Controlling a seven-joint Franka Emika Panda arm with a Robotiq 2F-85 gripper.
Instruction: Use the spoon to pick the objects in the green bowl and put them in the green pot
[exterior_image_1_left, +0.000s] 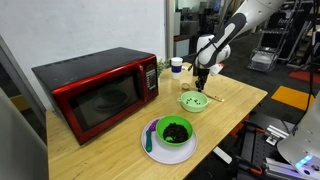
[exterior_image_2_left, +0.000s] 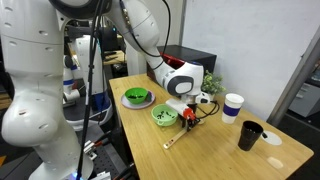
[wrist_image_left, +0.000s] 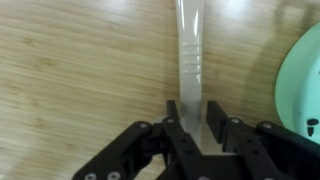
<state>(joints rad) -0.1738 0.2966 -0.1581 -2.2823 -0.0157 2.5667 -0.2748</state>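
The pale wooden spoon (exterior_image_2_left: 179, 133) lies slanted on the wooden table, next to the green bowl. In the wrist view its handle (wrist_image_left: 190, 50) runs straight up from between my fingers. My gripper (wrist_image_left: 193, 120) is low at the table and partly open around the spoon's handle; it also shows in both exterior views (exterior_image_1_left: 203, 76) (exterior_image_2_left: 190, 113). The lime-green bowl (exterior_image_1_left: 192, 101) (exterior_image_2_left: 163, 115) sits right beside the gripper with small objects inside, and its rim shows at the right edge of the wrist view (wrist_image_left: 305, 80). The darker green pot (exterior_image_1_left: 173, 131) (exterior_image_2_left: 137, 97) stands beyond the bowl.
A red microwave (exterior_image_1_left: 98, 92) stands at the table's back. The pot sits on a white plate (exterior_image_1_left: 160, 150) with a blue utensil (exterior_image_1_left: 150, 138). A white cup (exterior_image_2_left: 233, 105) and a black mug (exterior_image_2_left: 250, 135) stand further along the table. The white cup (exterior_image_1_left: 176, 66) is near the microwave.
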